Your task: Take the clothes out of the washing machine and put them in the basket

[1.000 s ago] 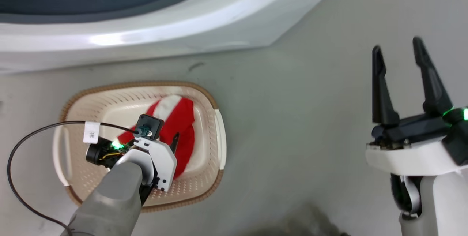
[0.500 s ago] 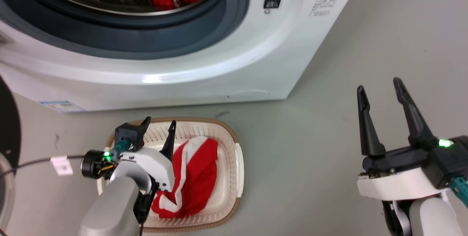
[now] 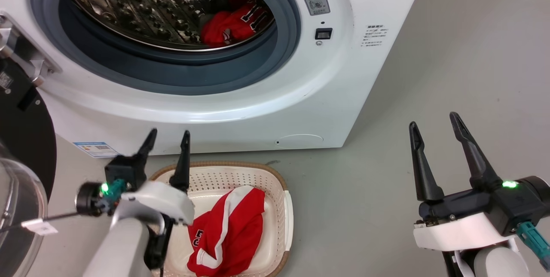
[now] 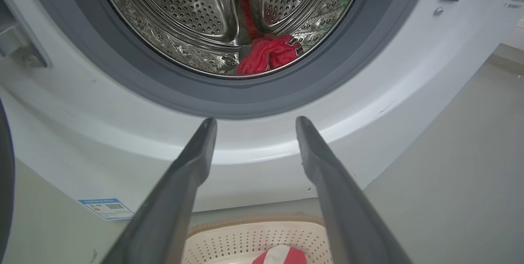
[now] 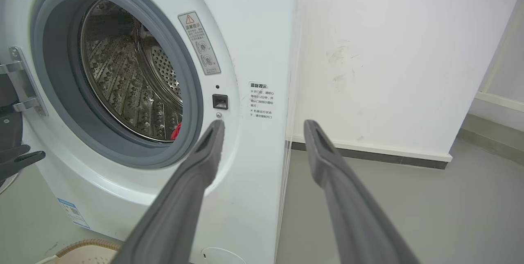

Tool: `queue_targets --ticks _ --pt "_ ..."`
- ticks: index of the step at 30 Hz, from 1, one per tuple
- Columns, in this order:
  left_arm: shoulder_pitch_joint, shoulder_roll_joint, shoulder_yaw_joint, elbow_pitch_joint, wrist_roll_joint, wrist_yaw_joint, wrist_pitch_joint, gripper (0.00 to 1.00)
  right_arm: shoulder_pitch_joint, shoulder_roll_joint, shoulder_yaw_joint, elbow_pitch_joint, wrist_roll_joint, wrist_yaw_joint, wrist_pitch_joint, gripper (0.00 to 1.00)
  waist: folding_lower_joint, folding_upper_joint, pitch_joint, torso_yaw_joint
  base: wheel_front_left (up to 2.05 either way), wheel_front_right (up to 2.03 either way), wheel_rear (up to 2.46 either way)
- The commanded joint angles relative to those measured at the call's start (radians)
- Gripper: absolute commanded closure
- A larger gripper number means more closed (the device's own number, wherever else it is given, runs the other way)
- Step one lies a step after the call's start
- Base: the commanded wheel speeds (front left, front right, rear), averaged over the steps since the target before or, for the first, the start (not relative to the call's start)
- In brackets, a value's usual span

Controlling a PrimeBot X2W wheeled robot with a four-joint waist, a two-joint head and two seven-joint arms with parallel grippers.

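**Head view.** Your washing machine (image 3: 240,109) stands w/ its door (image 3: 25,139) swung open at the left edge. The grey door ring (image 3: 283,58) and steel drum (image 3: 142,6) are exposed. One red garment (image 3: 232,23), black numerals visible, lies at the drum's lower right, just behind the ring. The basket (image 3: 223,166) sits on the floor (image 3: 451,53) right in front of the machine's base, below the opening. A red jersey (image 3: 234,229) w/ white trim lies crumpled inside it, a numeral partly showing. Your left gripper (image 3: 169,135) hangs above the basket's left-rear corner, tips toward the machine front. Its jaws are apart, nothing btw them. Your right gripper (image 3: 434,121) hangs over bare floor, well right of basket & machine. Its jaws are likewise spread and empty.

**Left wrist view.** Both fingers (image 4: 180,182) point at the white front panel below the ring, w/ a clear gap btw them. The red garment rests at the drum's btm ctr, against the inner lip. The basket's far rim shows at the btm edge, w/ a red-and-white fold of the jersey inside.

**Right wrist view.** The fingers (image 5: 196,165) are spread, nothing held. They point at the machine's right front corner and the white wall (image 5: 389,51) beside it. A sliver of red shows at the drum's lower lip. A corner of the basket's rim shows at btm left.
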Motion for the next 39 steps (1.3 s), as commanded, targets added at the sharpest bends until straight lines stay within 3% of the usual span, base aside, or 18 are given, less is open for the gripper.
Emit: queue_targets --ticks 1,10,26,39 --pt "-0.034 0.001 0.016 -0.005 0.01 -0.007 -0.003 0.0 0.001 0.001 0.005 -0.004 -0.003 -0.001 -0.002 0.0 0.0003 -0.0001 0.008 -0.008 0.0 0.0 0.0" --pt "-0.31 0.019 0.02 0.139 0.054 -0.057 0.011 0.0 -0.076 0.002 0.041 -0.023 0.017 -0.001 -0.002 0.0 0.0003 -0.0001 0.113 -0.078 0.0 0.0 0.0" --pt "-0.891 0.144 -0.103 0.535 0.141 -0.136 0.268 0.0 -0.191 0.002 0.055 -0.056 0.091 -0.001 -0.002 0.0 0.0003 -0.0001 0.354 -0.219 0.0 0.0 0.0" --pt "-1.125 0.206 -0.2 0.656 0.022 -0.142 0.479 0.0 -0.249 0.002 0.058 -0.078 0.134 -0.001 -0.002 0.0 0.0003 -0.0001 0.478 -0.283 0.0 0.0 0.0"
